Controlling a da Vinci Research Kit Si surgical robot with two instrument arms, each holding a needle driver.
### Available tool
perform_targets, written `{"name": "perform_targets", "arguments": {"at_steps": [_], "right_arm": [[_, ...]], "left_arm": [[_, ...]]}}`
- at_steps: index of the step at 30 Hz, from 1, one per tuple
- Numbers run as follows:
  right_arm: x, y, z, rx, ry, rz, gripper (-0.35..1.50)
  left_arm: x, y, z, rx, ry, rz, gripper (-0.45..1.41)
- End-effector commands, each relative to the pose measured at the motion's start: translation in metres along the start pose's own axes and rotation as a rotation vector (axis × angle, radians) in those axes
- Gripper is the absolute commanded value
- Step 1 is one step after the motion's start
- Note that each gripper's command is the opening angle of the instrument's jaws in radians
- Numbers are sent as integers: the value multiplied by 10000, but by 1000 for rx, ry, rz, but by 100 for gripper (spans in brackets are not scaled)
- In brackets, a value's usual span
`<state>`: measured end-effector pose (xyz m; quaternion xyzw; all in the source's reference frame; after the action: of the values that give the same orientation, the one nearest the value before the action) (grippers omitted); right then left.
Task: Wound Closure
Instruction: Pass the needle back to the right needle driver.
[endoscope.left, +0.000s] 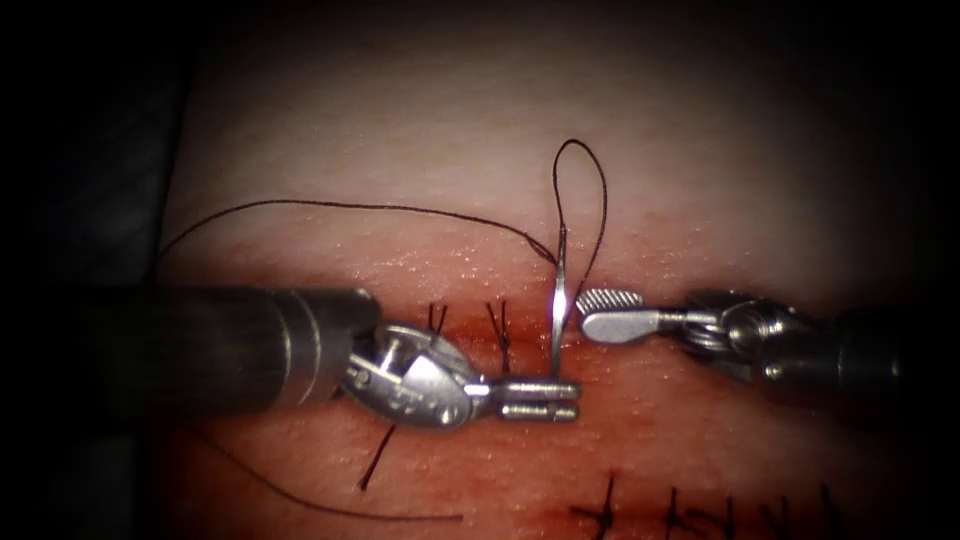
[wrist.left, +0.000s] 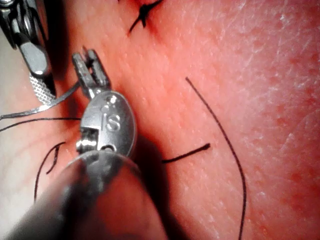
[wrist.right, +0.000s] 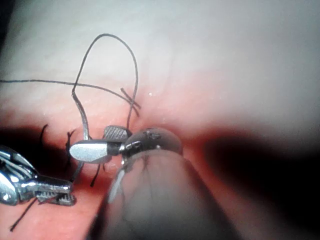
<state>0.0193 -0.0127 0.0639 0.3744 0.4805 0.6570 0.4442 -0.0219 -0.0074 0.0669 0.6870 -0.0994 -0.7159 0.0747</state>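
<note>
Seen from the endoscope, the left tool (endoscope.left: 540, 398) reaches in over the tissue (endoscope.left: 700, 420) and clamps the lower end of the curved needle (endoscope.left: 558, 300), which stands nearly upright above the cut (endoscope.left: 470, 345), out of the tissue as far as one can tell. The thread (endoscope.left: 380, 207) loops up from the needle's top and trails off to the left; two finished stitches (endoscope.left: 500, 325) sit just left of the needle. The right tool (endoscope.left: 598, 312) waits just beside the needle's shaft, its jaws parted and holding nothing. From the left wrist camera, the left tool (wrist.left: 90, 67) grips the needle (wrist.left: 55, 102) near its end, with the other arm's ridged jaw close by and a loose thread end (wrist.left: 187, 156) lying on the tissue (wrist.left: 260, 100). From the right wrist camera, the right tool (wrist.right: 100, 145) is spread open next to the needle (wrist.right: 80, 117), with the thread (wrist.right: 115, 42) arching above. By the look of it, this is a moment between stitches, the needle being readied; any handover would call for a steady, square grip on the shaft without snagging the loop.
</note>
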Motion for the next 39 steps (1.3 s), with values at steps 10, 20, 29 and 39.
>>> {"name": "perform_targets", "arguments": {"at_steps": [10,20,29,39], "right_arm": [[0,0,34,-41,-14,-66,135],[1,-4,45,-58,-16,-90,81],[2,-2,42,-151,-12,-90,-35],[18,8,25,-123,14,-76,-35]], "left_arm": [[-3,3,8,3,3,3,-45],[-2,4,8,-9,0,4,-45],[0,4,8,-9,-1,3,-45],[4,-3,5,2,-12,-219,88]]}}
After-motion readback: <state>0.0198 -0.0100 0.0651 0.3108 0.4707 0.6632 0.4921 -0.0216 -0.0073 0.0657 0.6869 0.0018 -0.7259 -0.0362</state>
